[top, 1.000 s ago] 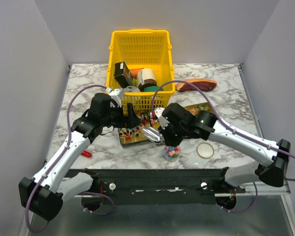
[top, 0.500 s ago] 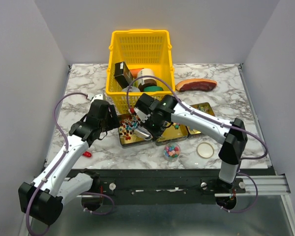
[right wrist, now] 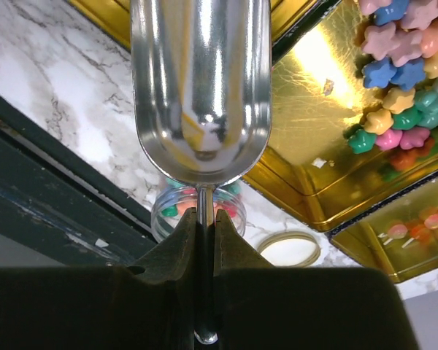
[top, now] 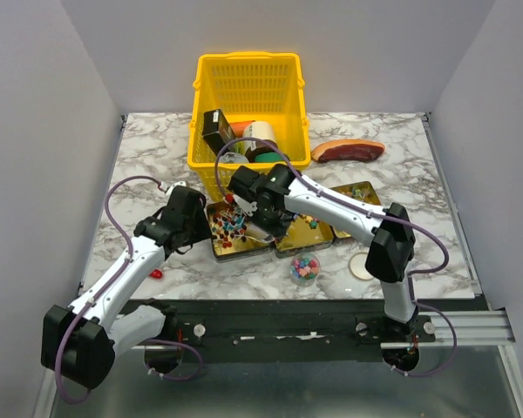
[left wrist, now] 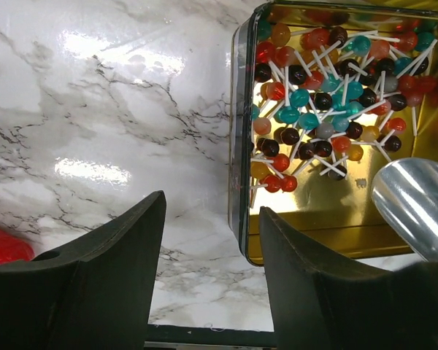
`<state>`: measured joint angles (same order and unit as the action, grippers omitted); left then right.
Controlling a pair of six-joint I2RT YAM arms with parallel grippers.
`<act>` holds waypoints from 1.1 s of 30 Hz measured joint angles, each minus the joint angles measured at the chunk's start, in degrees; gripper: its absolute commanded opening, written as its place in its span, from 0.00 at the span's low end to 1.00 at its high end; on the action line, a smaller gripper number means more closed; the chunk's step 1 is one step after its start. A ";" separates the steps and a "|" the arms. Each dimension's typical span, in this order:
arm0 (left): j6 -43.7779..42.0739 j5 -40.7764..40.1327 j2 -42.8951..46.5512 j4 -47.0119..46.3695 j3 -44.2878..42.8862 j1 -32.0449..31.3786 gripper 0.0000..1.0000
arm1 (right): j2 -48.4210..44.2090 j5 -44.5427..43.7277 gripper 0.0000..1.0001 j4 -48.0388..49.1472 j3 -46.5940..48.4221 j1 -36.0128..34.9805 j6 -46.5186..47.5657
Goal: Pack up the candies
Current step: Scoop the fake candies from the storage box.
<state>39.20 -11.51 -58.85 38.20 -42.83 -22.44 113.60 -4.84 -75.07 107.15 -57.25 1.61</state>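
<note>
Three gold trays hold the candies: lollipops [left wrist: 328, 87] fill the left tray [top: 231, 248], and star-shaped sweets [right wrist: 401, 73] lie in the middle tray [top: 301, 246]. A small clear jar [top: 304, 268] holds several coloured candies and also shows in the right wrist view [right wrist: 164, 215]. My right gripper [right wrist: 204, 215] is shut on the thin handle of a silver scoop [right wrist: 201, 87], which is empty and hangs over the left tray's near right corner. My left gripper [left wrist: 212, 208] is open and empty, low over the marble beside the left tray's left wall [left wrist: 241, 146].
A yellow basket [top: 248, 83] with grocery packages stands at the back. A reddish slab [top: 347, 150] lies to its right. A round lid [top: 363, 266] lies right of the jar. A small red object [top: 155, 273] lies left on the marble. The table's front edge is close below.
My right arm has swung left, carrying the scoop from beside the left tray's near right corner to over it. My left gripper has drawn back and to the left, to the tray's left side.
</note>
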 measured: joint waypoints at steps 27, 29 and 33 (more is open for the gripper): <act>0.31 -0.04 0.02 -0.76 0.17 1.51 0.58 | 10.64 -8.04 0.01 3.91 5.97 -0.22 4.57; 0.33 -0.07 0.81 -0.76 0.17 1.70 0.58 | 10.80 -7.41 0.01 5.22 5.92 -0.22 4.92; 0.33 -0.46 1.79 -0.76 0.17 2.14 0.58 | 10.80 -5.86 0.01 9.01 4.57 -0.24 5.81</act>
<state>39.53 -11.97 -57.06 37.43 -42.65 -20.29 124.40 -10.70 -66.06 111.72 -57.49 7.42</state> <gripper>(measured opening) 0.583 0.160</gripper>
